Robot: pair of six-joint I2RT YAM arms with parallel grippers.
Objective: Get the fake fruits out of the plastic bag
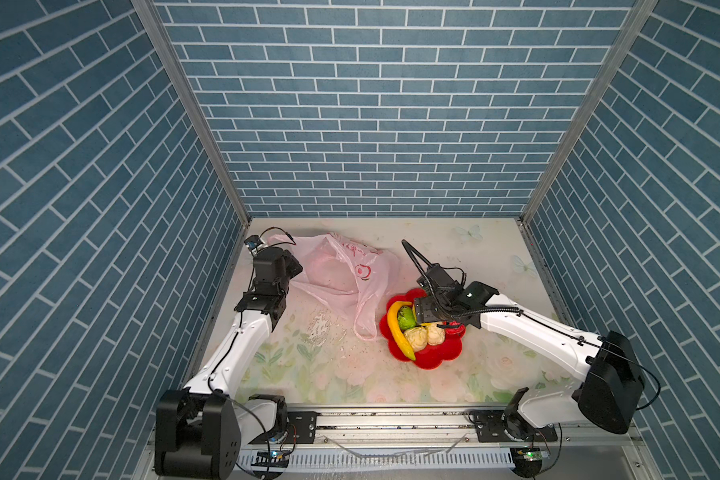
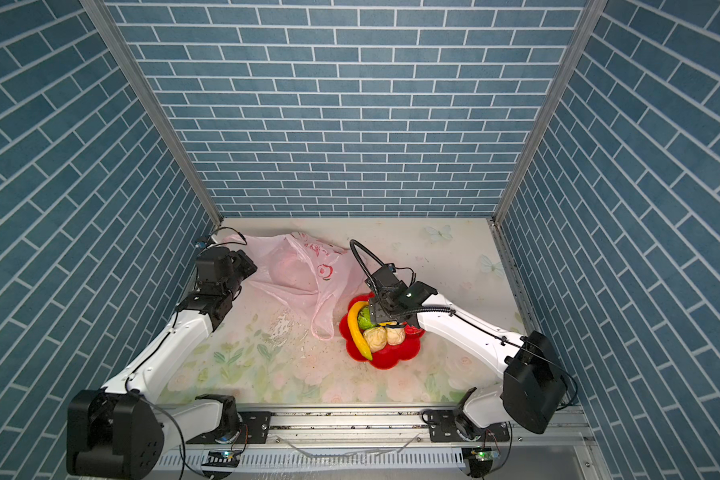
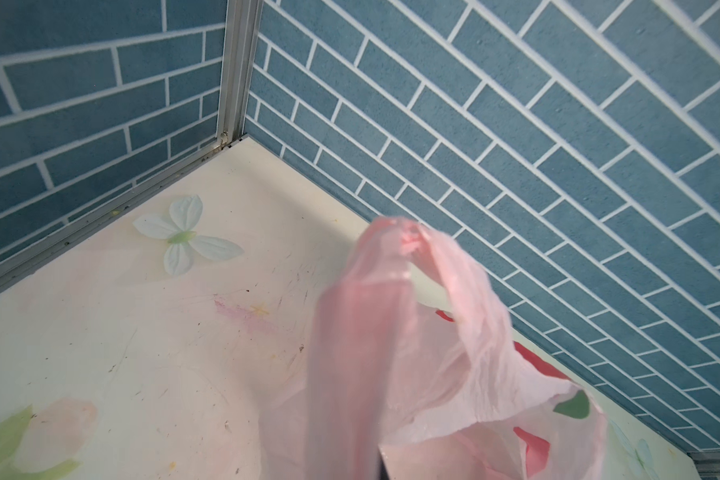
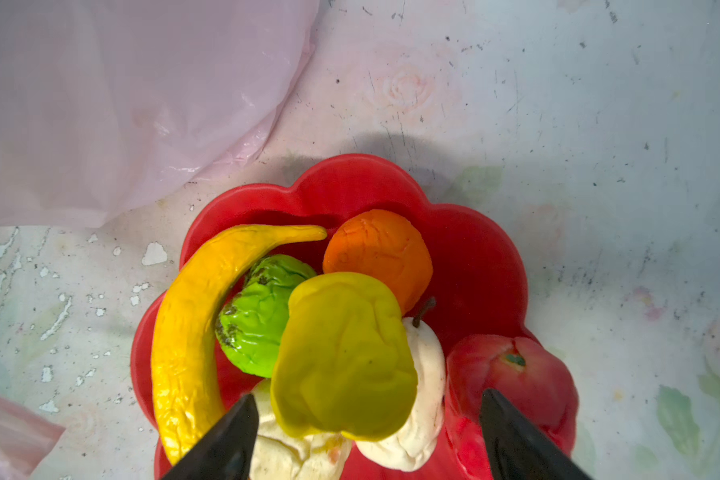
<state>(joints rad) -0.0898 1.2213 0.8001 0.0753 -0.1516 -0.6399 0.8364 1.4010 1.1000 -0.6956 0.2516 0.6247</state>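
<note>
On a floral table [image 1: 308,374], the plastic bag [image 1: 341,270] is slumping left of centre in both top views, the fake fruits [image 1: 416,337] are sitting in a red bowl [image 1: 437,357] to its right, the left gripper [image 1: 283,249] is pinching the bag's handle, and the right gripper [image 4: 368,395] is gaping empty above the fruits.

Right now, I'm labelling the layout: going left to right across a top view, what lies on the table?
plastic bag → banana → bumpy cream fruit → second cream fruit. The green fruit and red bowl overlap these and are omitted.
</note>
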